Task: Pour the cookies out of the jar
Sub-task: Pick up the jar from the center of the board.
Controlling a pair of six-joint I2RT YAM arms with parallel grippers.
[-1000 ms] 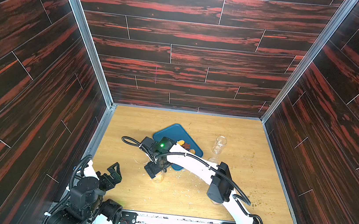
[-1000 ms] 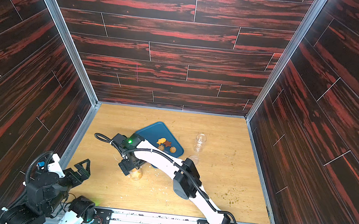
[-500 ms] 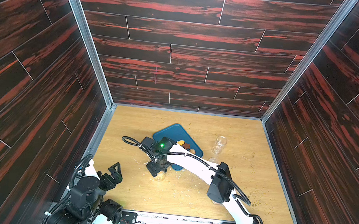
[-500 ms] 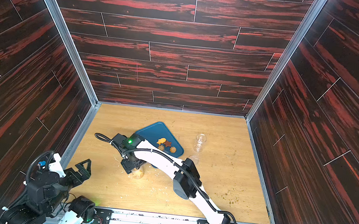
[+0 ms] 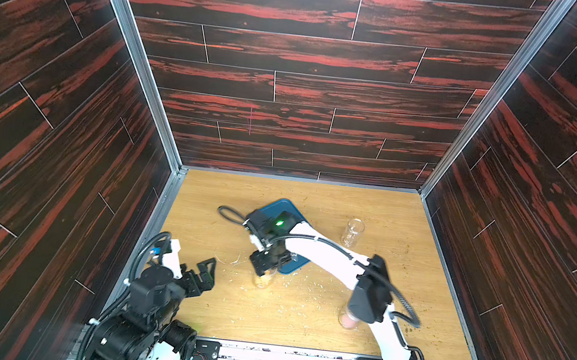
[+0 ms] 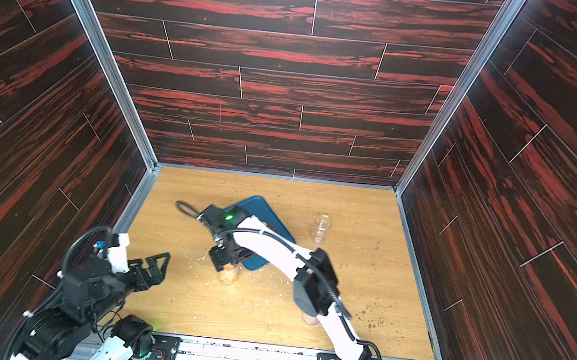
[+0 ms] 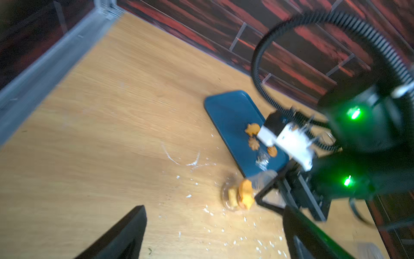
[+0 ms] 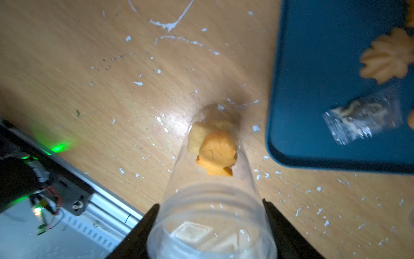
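Observation:
A clear jar (image 8: pixel 210 213) with a few orange and tan cookies (image 8: pixel 212 148) at its bottom rests on the wood beside the blue tray's (image 5: pixel 276 205) near corner. My right gripper (image 8: pixel 210 204) is closing on the jar's threaded neck, one finger on each side. In both top views the jar (image 5: pixel 263 278) (image 6: pixel 228 274) shows just below that gripper (image 5: pixel 268 261). More cookies (image 7: pixel 253 129) lie on the tray (image 7: pixel 228 112). My left gripper (image 7: pixel 212 233) is open and holds nothing; it hovers left of the jar (image 7: pixel 237 195), near the front left corner (image 5: pixel 206 271).
A small clear crinkled packet (image 8: pixel 363 116) lies on the tray. An empty clear jar (image 5: pixel 352 230) stands right of the tray. Another jar with pink contents (image 5: pixel 348 319) stands by the right arm's elbow, partly hidden. White crumbs (image 5: pixel 304 290) dot the wood.
The right gripper's jaws have narrowed onto the jar's neck, and the gripper and jar have shifted slightly right toward the tray. The left gripper has reached forward and right.

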